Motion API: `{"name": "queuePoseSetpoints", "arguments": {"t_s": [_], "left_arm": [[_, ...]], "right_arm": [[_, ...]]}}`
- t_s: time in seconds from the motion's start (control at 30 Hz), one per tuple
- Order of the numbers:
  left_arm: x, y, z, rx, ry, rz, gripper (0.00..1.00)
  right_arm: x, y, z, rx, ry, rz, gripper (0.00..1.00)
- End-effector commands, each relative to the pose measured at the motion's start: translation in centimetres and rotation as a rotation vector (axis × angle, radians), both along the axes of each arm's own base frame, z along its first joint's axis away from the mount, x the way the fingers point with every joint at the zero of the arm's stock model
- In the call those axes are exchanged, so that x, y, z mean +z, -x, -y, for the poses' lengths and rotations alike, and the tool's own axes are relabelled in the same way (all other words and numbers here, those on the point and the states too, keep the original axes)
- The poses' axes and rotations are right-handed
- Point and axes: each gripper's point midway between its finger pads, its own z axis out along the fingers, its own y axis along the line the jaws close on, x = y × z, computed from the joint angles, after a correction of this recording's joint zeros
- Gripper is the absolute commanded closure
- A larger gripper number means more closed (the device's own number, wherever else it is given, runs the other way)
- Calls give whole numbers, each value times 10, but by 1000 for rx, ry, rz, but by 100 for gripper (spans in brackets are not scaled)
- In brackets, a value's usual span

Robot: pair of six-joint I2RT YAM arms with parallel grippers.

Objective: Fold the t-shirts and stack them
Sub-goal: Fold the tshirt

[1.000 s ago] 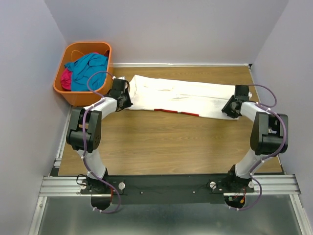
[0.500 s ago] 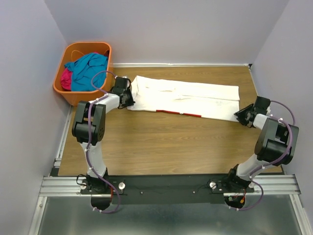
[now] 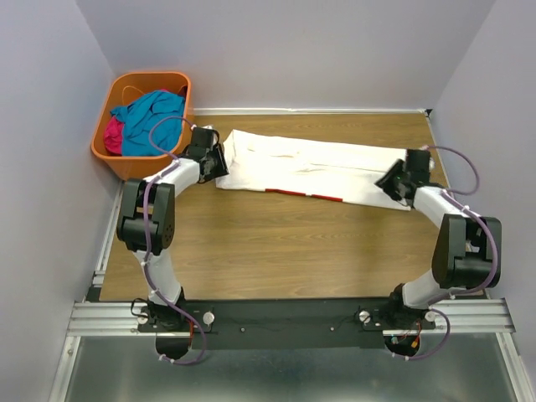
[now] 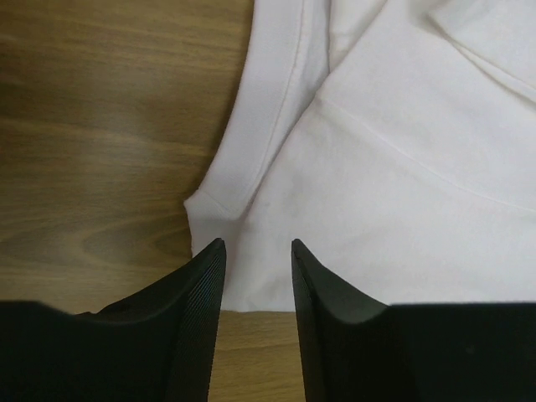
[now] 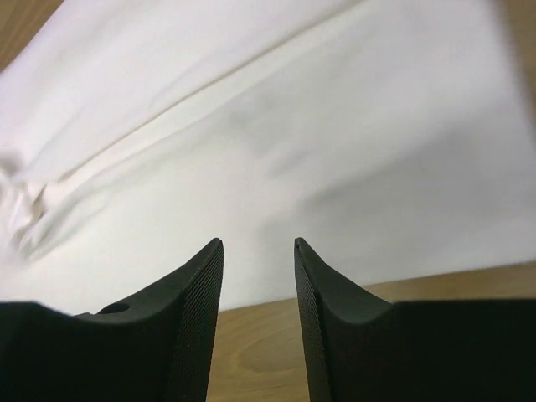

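White t-shirt [image 3: 314,172] is lying on the desk [image 3: 276,251] as a long narrow strip, its long axis running left to right, with a thin red print line showing along the near edge. Left pincer [image 4: 257,247] is hovering at the strip's left end, released, with the cloth's near corner just ahead of the tips. Right pincer [image 5: 258,244] is hovering over the right end, also released, gripping nothing. Each arm is nearest its own end. Teal shirt [image 3: 151,113] and magenta shirt [image 3: 111,134] are waiting in the orange basket [image 3: 126,163] at the far-left corner.
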Motion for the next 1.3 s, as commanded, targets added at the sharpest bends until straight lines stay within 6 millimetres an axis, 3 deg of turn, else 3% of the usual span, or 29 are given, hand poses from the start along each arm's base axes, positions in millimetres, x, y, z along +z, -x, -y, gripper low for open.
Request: {"name": "queuePoseSetpoints", "arguments": {"t_s": [0.0, 0.07, 0.17, 0.43, 0.57, 0.6, 0.7, 0.73, 0.83, 0.87, 0.9, 0.97, 1.03, 1.1, 1.27], "left_arm": [[53, -7, -1, 1, -41, 124, 48], [71, -3, 4, -3, -52, 165, 44], [89, 5, 7, -13, -78, 218, 36], [106, 37, 6, -24, -116, 264, 36], [96, 56, 1, -24, -118, 249, 36], [94, 59, 1, -27, -120, 245, 37], [89, 67, -2, -28, -129, 239, 37], [87, 69, -4, -22, -134, 238, 37], [82, 72, -6, -24, -144, 232, 37], [79, 74, -6, -28, -148, 224, 37], [76, 74, -7, -31, -149, 216, 37], [69, 75, -5, -40, -147, 199, 37], [60, 75, -3, -47, -144, 175, 38], [52, 73, 1, -59, -134, 153, 39], [30, 56, 18, -104, -108, 93, 41]], "right_arm": [[12, -10, -59, 234, 127, -6, 53], [7, -13, -92, 344, 179, -25, 53], [-12, -5, -120, 447, 257, -112, 53], [-59, 18, -137, 535, 358, -304, 53], [-85, 44, -154, 635, 387, -436, 52], [-93, 61, -155, 665, 394, -508, 52], [-94, 106, -195, 782, 354, -595, 52], [-87, 128, -230, 857, 294, -593, 51], [-67, 161, -288, 982, 185, -573, 51], [-54, 179, -319, 1069, 130, -550, 50], [-36, 174, -343, 1099, 93, -494, 50], [-15, 168, -362, 1129, 69, -428, 50], [10, 150, -360, 1097, 125, -336, 49], [18, 129, -332, 1024, 275, -281, 48], [-10, 138, -254, 932, 431, -413, 48]]}}
